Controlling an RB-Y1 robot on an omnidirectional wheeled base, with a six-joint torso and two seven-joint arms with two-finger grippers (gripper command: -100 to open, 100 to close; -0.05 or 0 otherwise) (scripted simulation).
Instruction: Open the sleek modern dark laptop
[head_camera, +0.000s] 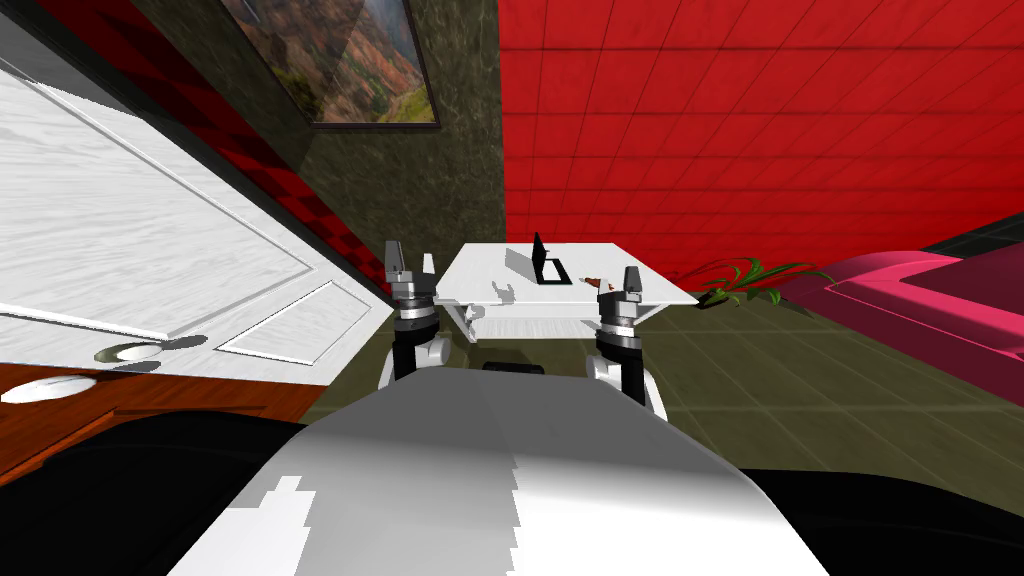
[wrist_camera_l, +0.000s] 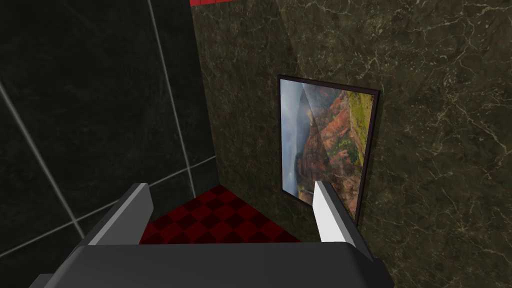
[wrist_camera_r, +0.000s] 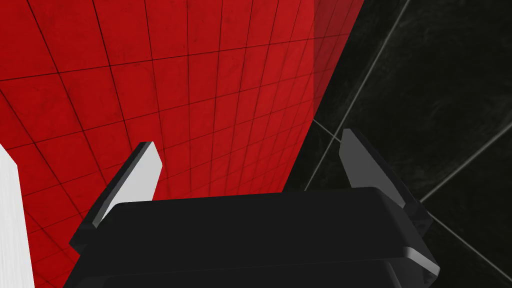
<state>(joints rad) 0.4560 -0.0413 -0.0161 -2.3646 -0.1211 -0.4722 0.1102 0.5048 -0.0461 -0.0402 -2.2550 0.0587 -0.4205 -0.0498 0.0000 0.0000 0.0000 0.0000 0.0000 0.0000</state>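
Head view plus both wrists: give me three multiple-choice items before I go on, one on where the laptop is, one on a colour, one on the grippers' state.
1. Where is the thin dark laptop?
A. On the flat white table, beyond both grippers
B. On the floor
C. Between the left gripper's fingers

2. What colour is the tiled wall behind the table?
A. Green
B. Red
C. White

3. What state are the left gripper and the right gripper in?
A. Both shut
B. Left shut, right open
C. Both open, holding nothing

Answers:
1 A: the head view shows it on the tabletop, ahead of the grippers.
2 B: red tiles rise behind the table.
3 C: in each wrist view the fingers stand wide apart with nothing between them.
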